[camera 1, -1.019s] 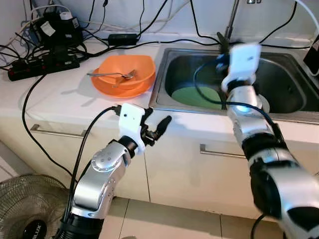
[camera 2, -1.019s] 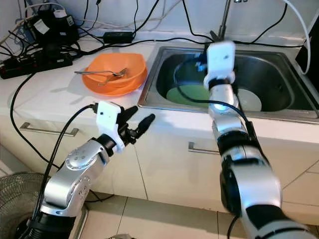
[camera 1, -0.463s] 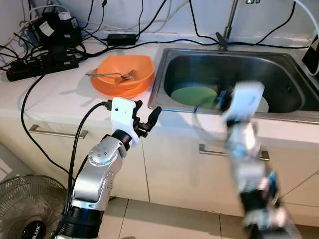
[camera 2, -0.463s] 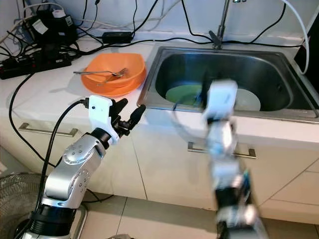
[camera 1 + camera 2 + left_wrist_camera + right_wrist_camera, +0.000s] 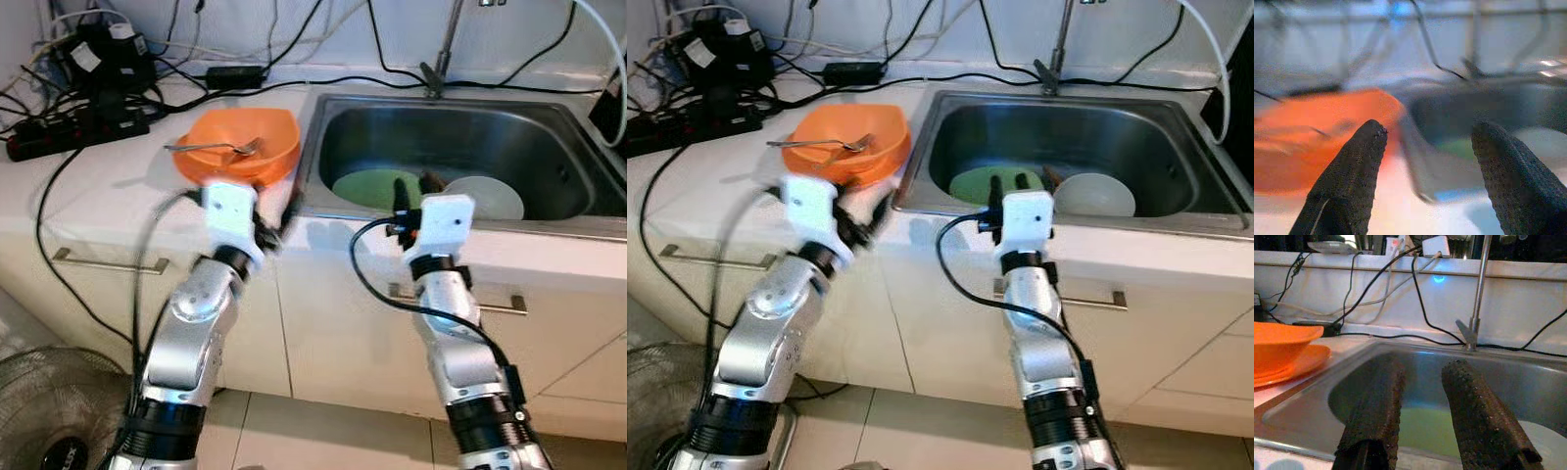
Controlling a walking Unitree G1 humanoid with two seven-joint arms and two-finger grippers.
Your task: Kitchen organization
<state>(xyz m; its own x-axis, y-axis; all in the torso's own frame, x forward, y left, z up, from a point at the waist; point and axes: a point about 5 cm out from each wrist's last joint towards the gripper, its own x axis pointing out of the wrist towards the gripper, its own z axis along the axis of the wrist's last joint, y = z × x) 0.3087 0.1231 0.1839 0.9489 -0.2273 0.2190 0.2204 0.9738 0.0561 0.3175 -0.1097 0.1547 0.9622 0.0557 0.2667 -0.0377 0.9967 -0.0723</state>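
The right claw [image 5: 410, 185] has pulled back out of the sink [image 5: 549, 117] within the last second. It was reaching deep toward the tap [image 5: 438, 73]; now it hangs at the sink's front rim, fingers pointing in over the basin, narrowly parted and holding nothing. The green plate [image 5: 377, 186] and the white plate [image 5: 485, 196] lie flat on the sink floor, touching or just overlapping, exactly where they were. So that reach came away empty, and the dishes in the sink remain to be dealt with.

The left claw [image 5: 277, 223] has meanwhile moved a little closer in above the surface's front lip, just beside the orange bowl [image 5: 240, 142]. Here the head views are blurred by motion, but the left wrist view shows the two fingers [image 5: 1347, 181] spread wide and empty, with the bowl ahead on one side and the sink on the other. The bowl sits on an orange plate [image 5: 838, 176], and a fork [image 5: 216, 148] rests across it, none of it disturbed.

My reading is that the work is shifting from the sink to the bowl stack, with the left arm lining up for a grasp at the near rim. The fork lies loose and could slide off if the bowl is tipped on lifting.
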